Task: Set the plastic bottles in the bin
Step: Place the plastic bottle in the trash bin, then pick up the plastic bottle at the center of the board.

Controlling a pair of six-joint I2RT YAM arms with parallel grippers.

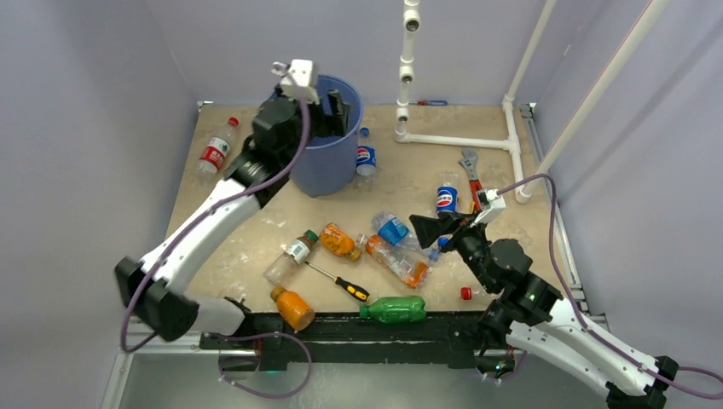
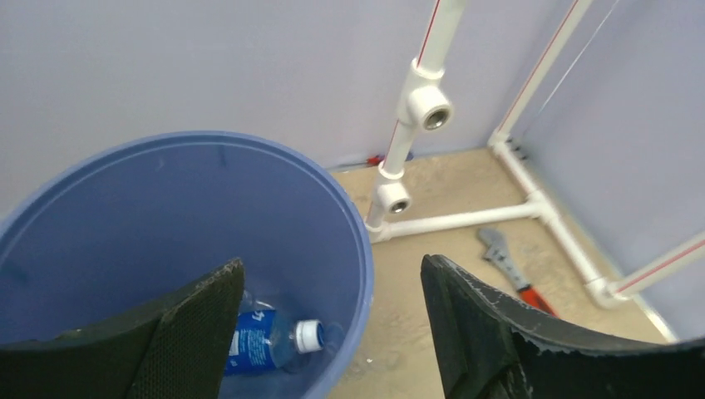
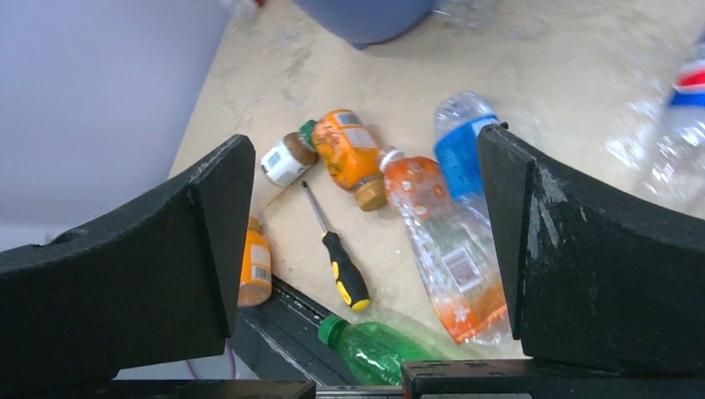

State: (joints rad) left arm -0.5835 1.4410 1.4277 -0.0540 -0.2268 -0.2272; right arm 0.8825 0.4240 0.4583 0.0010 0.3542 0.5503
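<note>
- Our left gripper (image 2: pixel 331 278) hangs over the mouth of the bin (image 2: pixel 166 199), upper middle of the overhead frame. Its jaws are parted with nothing between them.
- Straight below it, a blue-labelled bottle (image 2: pixel 264 341) lies on its side at the bin's bottom, white cap toward the right of the left wrist frame.
- Our right gripper (image 3: pixel 366 166) hovers spread wide and empty above the cluster of bottles in the lower middle of the table (image 1: pixel 409 170).
- Beneath it lies the crushed bottle (image 3: pixel 449 258), clear with an orange label. Its long axis runs from the cap at upper left to the base at lower right of the right wrist frame.
- We judge the crushed bottle very light, thin-walled and springy. The jaws should cross its body square to that axis, toward the firmer neck end.
- By its cap end, the orange bottle (image 3: pixel 345 148) looks full, so we expect it to be heavier, stiffer and smooth-sided. We would pinch its labelled middle. Its brown cap points lower right.
- The green bottle (image 3: pixel 382 341) lies along the table's near edge, cap toward the left of the frame. We expect it to be light and likely to roll.
- The screwdriver (image 3: pixel 337 258) lies among them and is not ours to take.
- Farther out, a red-labelled bottle (image 1: pixel 215 153) lies at the upper left of the overhead frame, well apart from the cluster.
</note>
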